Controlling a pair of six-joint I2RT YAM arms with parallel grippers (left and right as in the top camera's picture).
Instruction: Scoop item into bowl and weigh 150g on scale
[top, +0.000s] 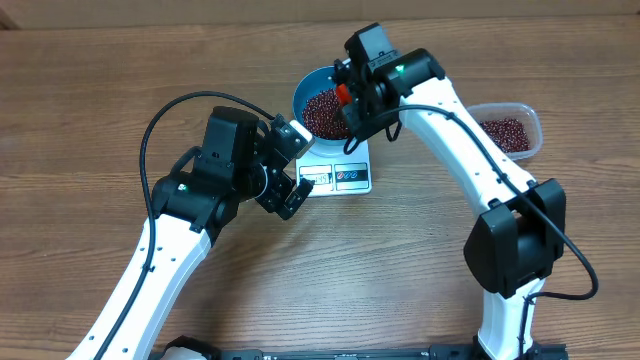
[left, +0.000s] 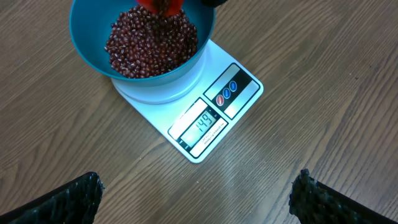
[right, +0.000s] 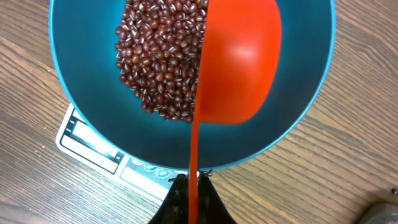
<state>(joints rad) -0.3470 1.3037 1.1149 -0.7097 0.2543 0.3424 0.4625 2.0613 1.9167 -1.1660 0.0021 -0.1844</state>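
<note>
The blue bowl (top: 300, 90) stands on the white scale (top: 352, 176) and holds a pile of dark red-brown beans (top: 322, 112). In the left wrist view the scale's display (left: 205, 126) seems to read 149. My right gripper (right: 194, 186) is shut on the thin handle of a red scoop (right: 239, 62). The scoop is turned on its side over the bowl (right: 81, 81), just right of the beans (right: 161, 56). My left gripper (left: 196, 199) hovers open at the left edge of the scale (left: 242, 93), with nothing between its fingertips (left: 81, 193).
A clear plastic tub (top: 510, 130) with more beans sits at the right, behind the right arm. The left arm's body lies left of the scale. Wooden table surrounds everything.
</note>
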